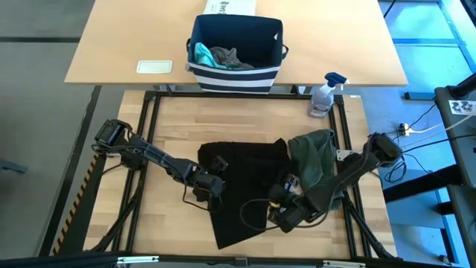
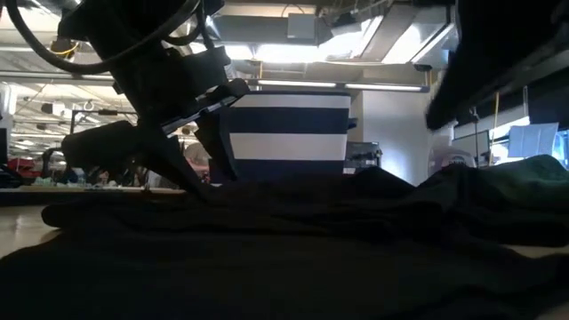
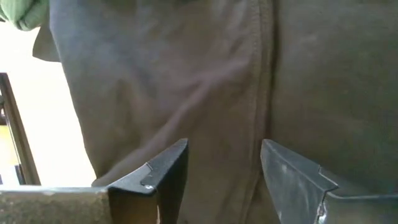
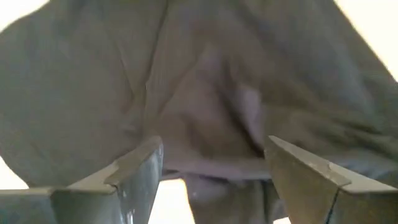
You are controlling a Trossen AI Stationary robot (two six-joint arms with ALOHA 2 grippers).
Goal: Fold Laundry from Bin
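Black T-shirt (image 1: 245, 197) lies spread and rumpled on the wooden surface (image 1: 171, 126), not yet folded. Left end effector (image 1: 210, 184) hovers at its edge, fingers parted, pinching nothing; right end effector (image 1: 286, 212) sits over it, spread wide too. An olive-green piece (image 1: 316, 160) is heaped beside it. Teal and grey garments wait in the bin (image 1: 236, 74), so most folding looks undone.

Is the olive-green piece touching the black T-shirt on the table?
Touching. High view: the olive-green piece lies against the right edge of the black T-shirt, no wood showing between them along that edge.
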